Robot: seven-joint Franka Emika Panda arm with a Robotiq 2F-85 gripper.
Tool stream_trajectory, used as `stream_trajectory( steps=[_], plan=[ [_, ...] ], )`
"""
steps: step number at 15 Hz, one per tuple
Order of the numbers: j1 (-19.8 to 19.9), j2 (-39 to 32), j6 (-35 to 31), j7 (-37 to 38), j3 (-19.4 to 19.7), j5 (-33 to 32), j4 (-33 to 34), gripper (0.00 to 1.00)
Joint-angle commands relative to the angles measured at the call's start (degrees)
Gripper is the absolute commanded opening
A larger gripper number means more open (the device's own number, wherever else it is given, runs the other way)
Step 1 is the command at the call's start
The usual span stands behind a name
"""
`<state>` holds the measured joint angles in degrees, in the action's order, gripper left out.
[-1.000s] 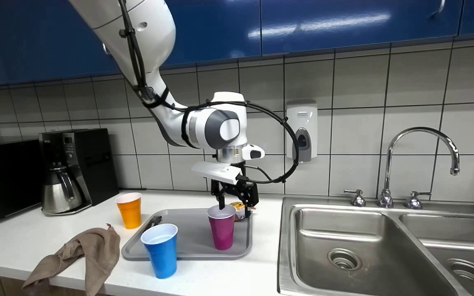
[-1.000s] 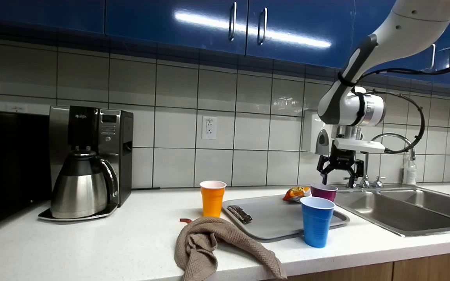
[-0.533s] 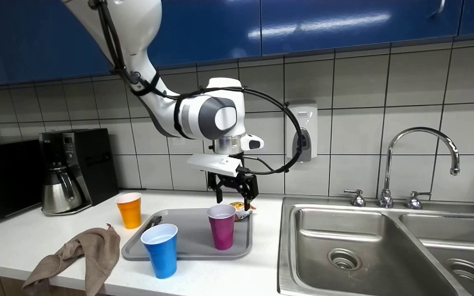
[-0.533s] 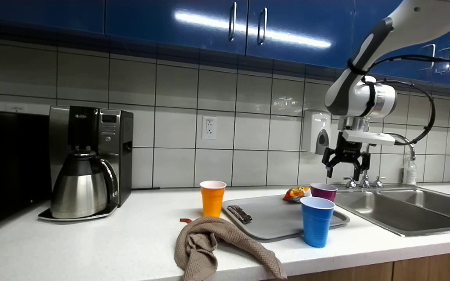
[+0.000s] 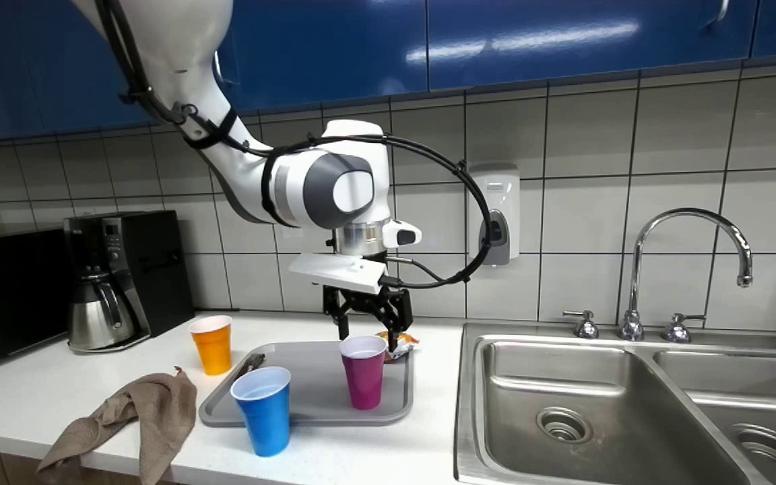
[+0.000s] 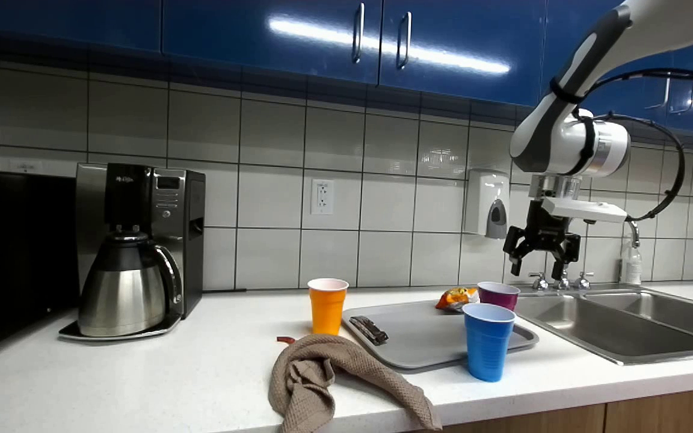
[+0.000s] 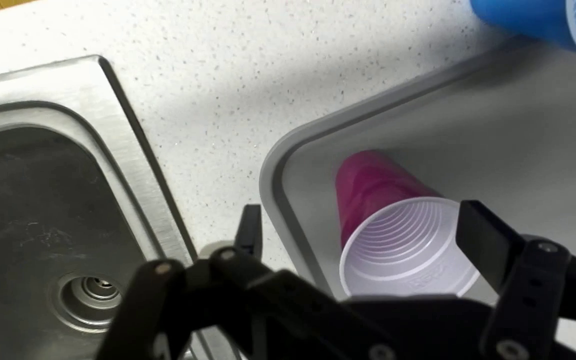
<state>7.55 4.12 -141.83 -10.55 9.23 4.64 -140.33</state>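
My black gripper (image 5: 368,338) is open and empty. It also shows in an exterior view (image 6: 536,273), pointing down above the purple cup (image 6: 498,296). In the wrist view the gripper (image 7: 360,222) has its fingers wide apart, with the purple cup (image 7: 378,185) beneath and nearer the right finger. The cup stands upright with its open, white-lined mouth up; no contact shows. It stands on a grey tray (image 5: 314,384), with an orange snack bag (image 5: 401,343) behind it, partly hidden. A blue cup (image 5: 265,417) stands at the tray's front edge.
An orange cup (image 6: 326,308) and a brown towel (image 6: 316,373) are beside the tray. A dark wrapped bar (image 6: 369,331) lies on the tray. A steel sink (image 5: 563,377) with a faucet (image 5: 636,269) adjoins. A coffee maker (image 6: 136,252) stands on the counter; blue cabinets (image 5: 361,47) hang above.
The arm has risen a little and shifted, leftward in an exterior view and rightward in an exterior view. The gripper stays open. The cups, tray and towel have not moved.
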Motion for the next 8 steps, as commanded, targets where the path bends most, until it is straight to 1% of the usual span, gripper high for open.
stream_trajectory(
  steps=[1,5,8],
  plan=[
    [-0.27,3.75,0.18,-1.25,-0.52,-1.69,-3.62,1.00],
    [-1.36,5.25,0.35,-2.25,-1.00,-1.61,-5.54,1.00],
    [-2.01,5.13,0.13,-0.89,-1.55,-3.09,-6.48,1.00]
  ],
)
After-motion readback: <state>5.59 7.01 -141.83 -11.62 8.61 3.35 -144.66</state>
